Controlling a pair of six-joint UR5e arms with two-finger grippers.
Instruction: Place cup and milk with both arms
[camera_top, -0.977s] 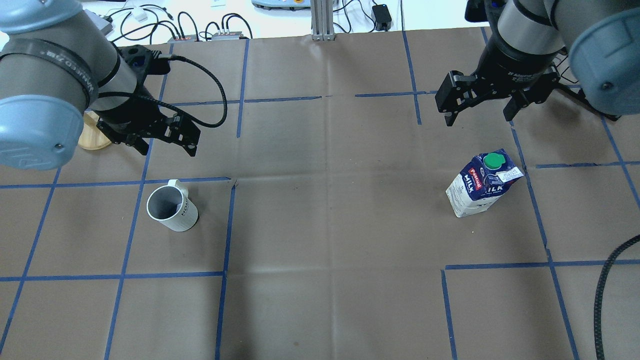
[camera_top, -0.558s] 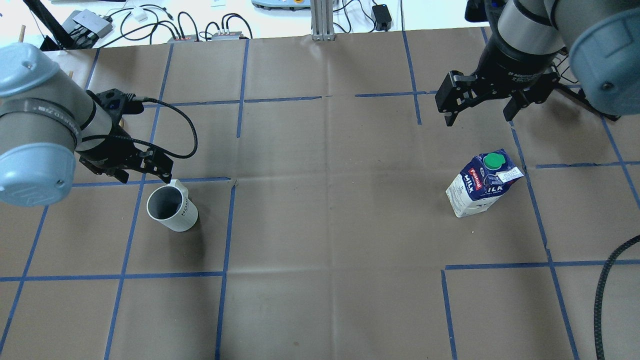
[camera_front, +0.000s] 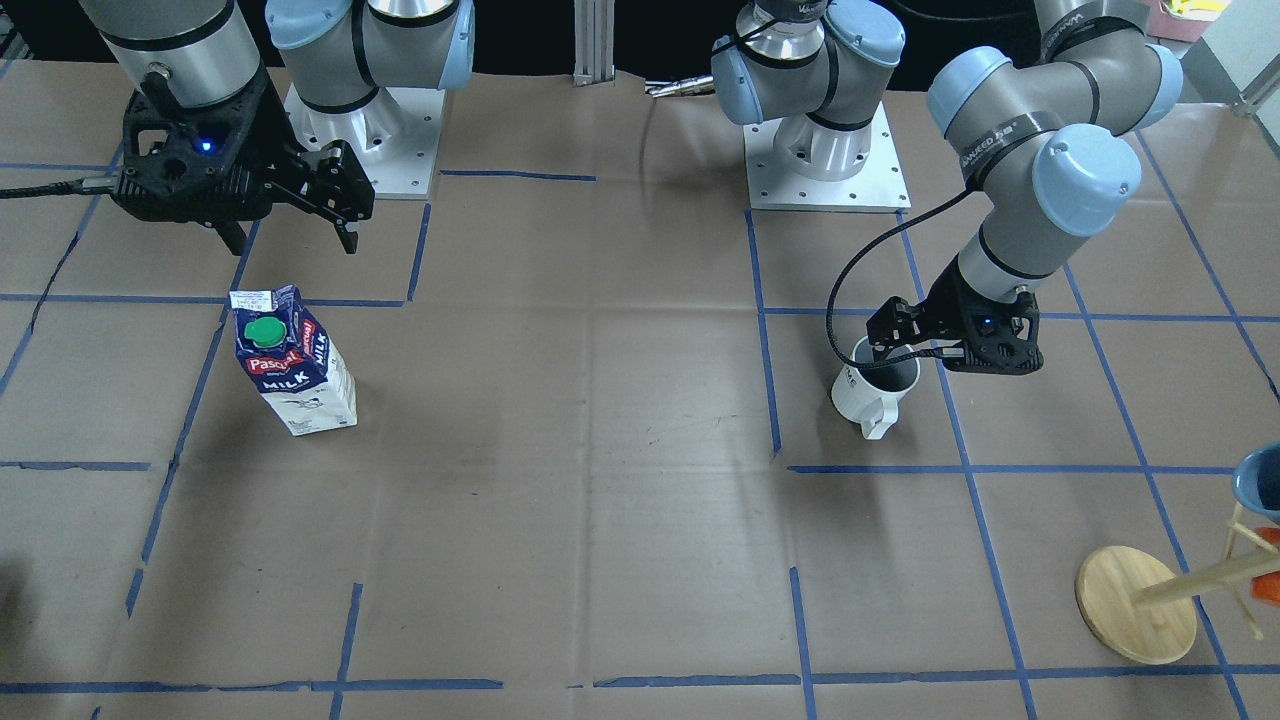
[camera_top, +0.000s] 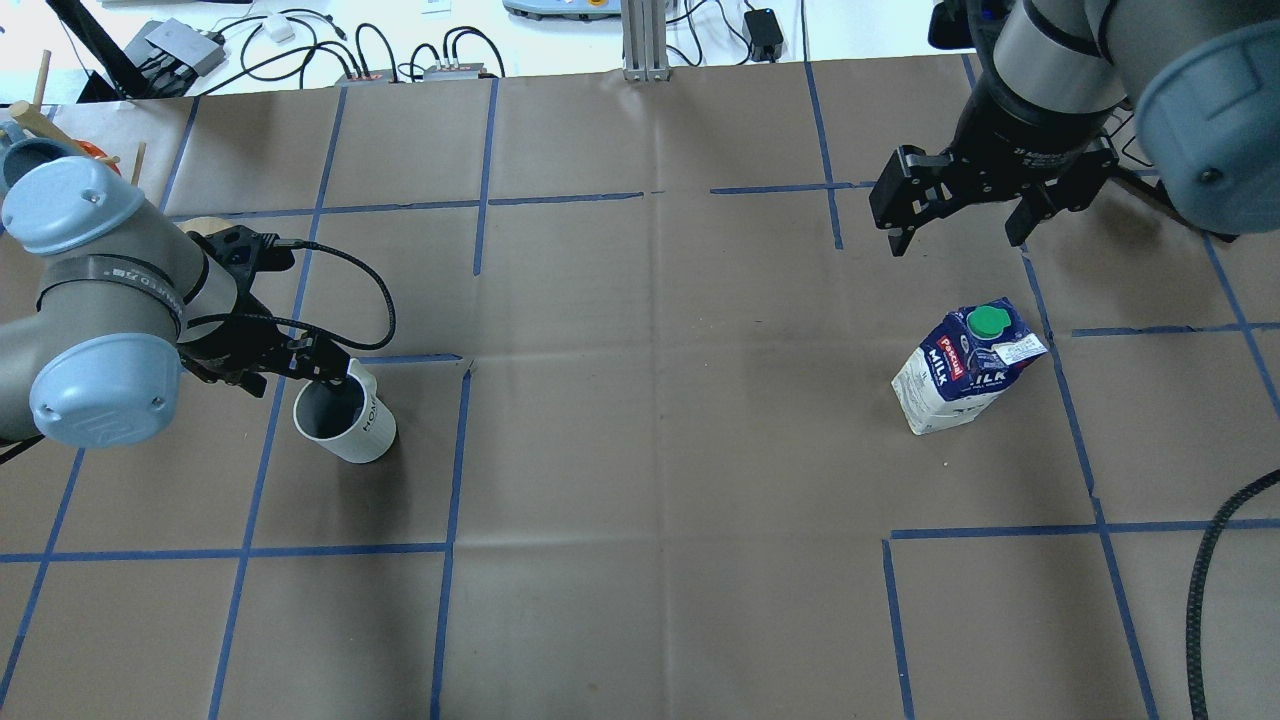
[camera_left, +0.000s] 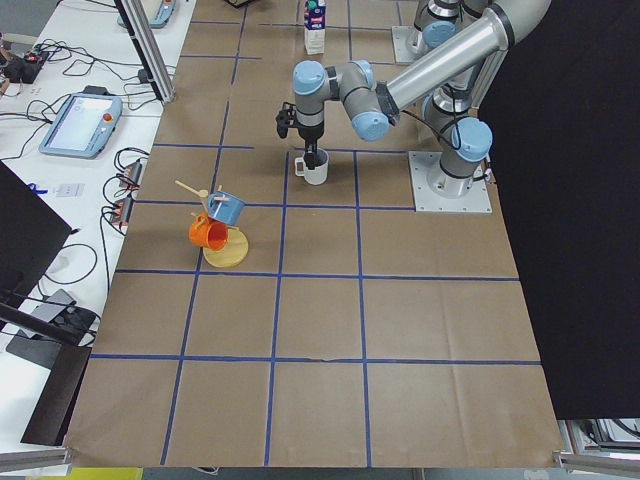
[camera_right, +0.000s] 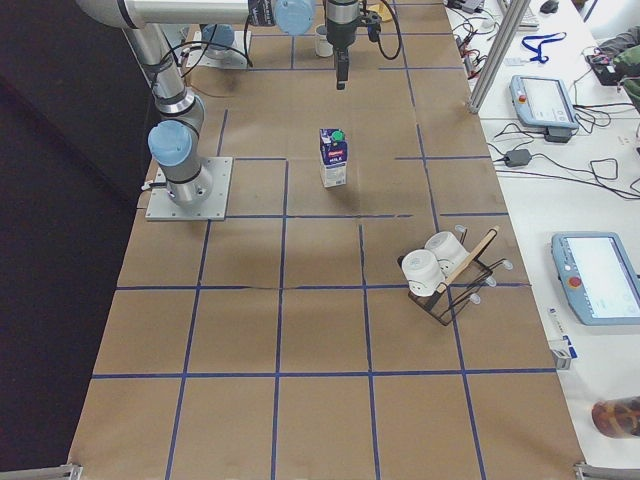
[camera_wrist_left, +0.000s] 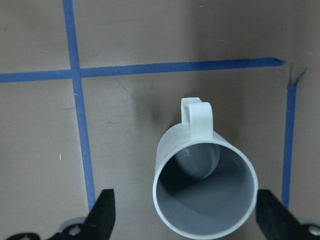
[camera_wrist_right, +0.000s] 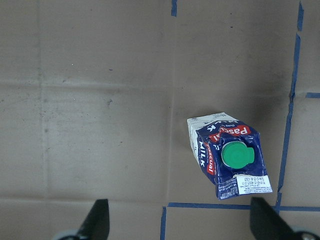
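The milk carton (camera_front: 295, 375) carries a red "Pascual" logo and white "MILK" on dark blue; the white sticker (camera_wrist_right: 246, 184) on its top ridge has print too small to read. Dark letters on the mug (camera_top: 365, 435) look like "HOM". A black band on the left arm (camera_front: 1000, 140) bears white lettering, not legible

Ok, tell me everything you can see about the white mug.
The mug is white, ceramic-looking, grey inside and empty, with a loop handle and dark lettering on its side. It stands upright on the paper-covered table, beside a blue tape line. The open left gripper is still above it, fingers clear of both sides.
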